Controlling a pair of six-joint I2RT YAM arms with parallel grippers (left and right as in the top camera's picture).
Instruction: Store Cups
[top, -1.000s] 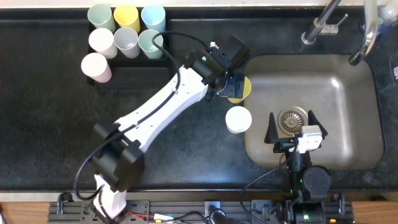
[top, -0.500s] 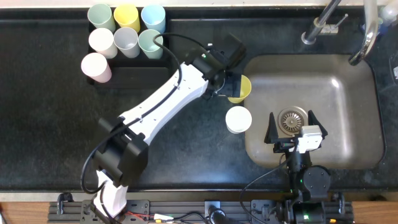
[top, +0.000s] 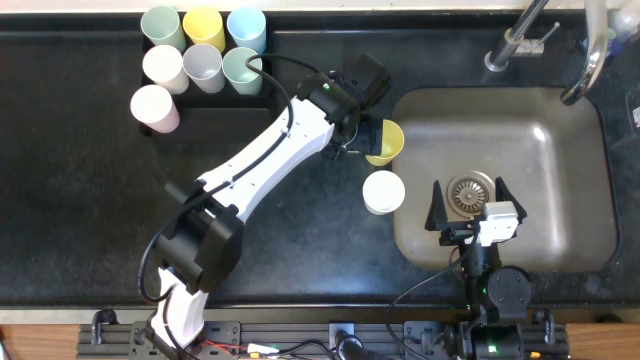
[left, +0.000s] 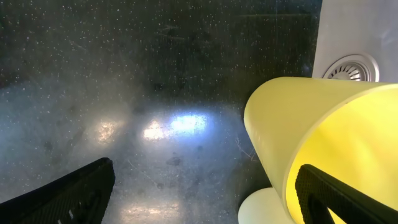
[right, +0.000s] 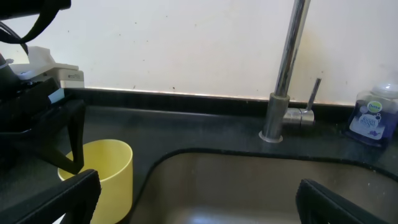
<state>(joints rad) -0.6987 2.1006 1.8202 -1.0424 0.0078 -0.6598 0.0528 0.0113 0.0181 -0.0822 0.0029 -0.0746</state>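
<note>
Presently left jaws spread — one inside the yellow cup (left: 280, 124) — right jaws apart above the sink (top: 545, 130).

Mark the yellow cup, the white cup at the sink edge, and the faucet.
yellow cup (top: 390, 143), top view, inside its open mouth.
white cup (top: 383, 191), top view, middle of its round face.
faucet (right: 285, 68), right wrist view, upright metal stem.

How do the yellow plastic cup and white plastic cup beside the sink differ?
The yellow plastic cup has a finger of the left tool inside it; the white plastic cup stands untouched. The yellow cup is nearer the black tray than the white cup. Both are beside the steel sink.
</note>
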